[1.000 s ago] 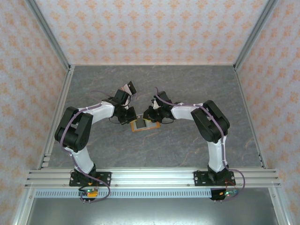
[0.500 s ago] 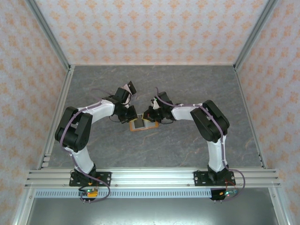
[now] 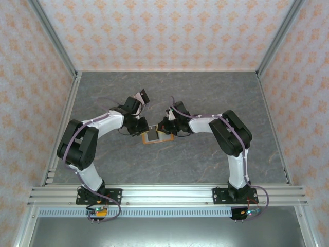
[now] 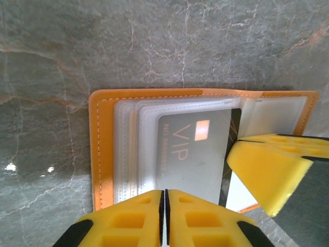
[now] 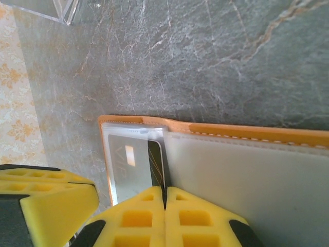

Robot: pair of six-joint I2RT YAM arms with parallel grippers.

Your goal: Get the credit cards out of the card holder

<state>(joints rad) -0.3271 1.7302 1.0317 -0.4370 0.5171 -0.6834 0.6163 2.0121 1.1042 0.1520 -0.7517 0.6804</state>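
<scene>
The card holder [image 3: 148, 141] lies open on the table between both grippers, orange rim [image 4: 100, 154] round clear sleeves. A black credit card marked VIP [image 4: 195, 154] sits in the top sleeve, and its end pokes out. My right gripper [image 5: 165, 191] is shut with the black card's edge running into its jaws. At the holder's near edge my left gripper [image 4: 164, 193] is nearly shut. In the top view the left gripper [image 3: 143, 128] and right gripper [image 3: 169, 128] flank the holder. The brown card is hidden.
The holder's pale inner flap [image 5: 247, 185] spreads to the right. A clear plastic stand [image 5: 46, 9] stands on the table behind the left arm [image 3: 140, 96]. Metal posts and patterned walls close off the grey marble table [image 3: 205, 92] on three sides.
My right gripper has closed on the black card's edge. The holder has slid slightly toward the back left, and the left arm's elbow has swung a little left.
</scene>
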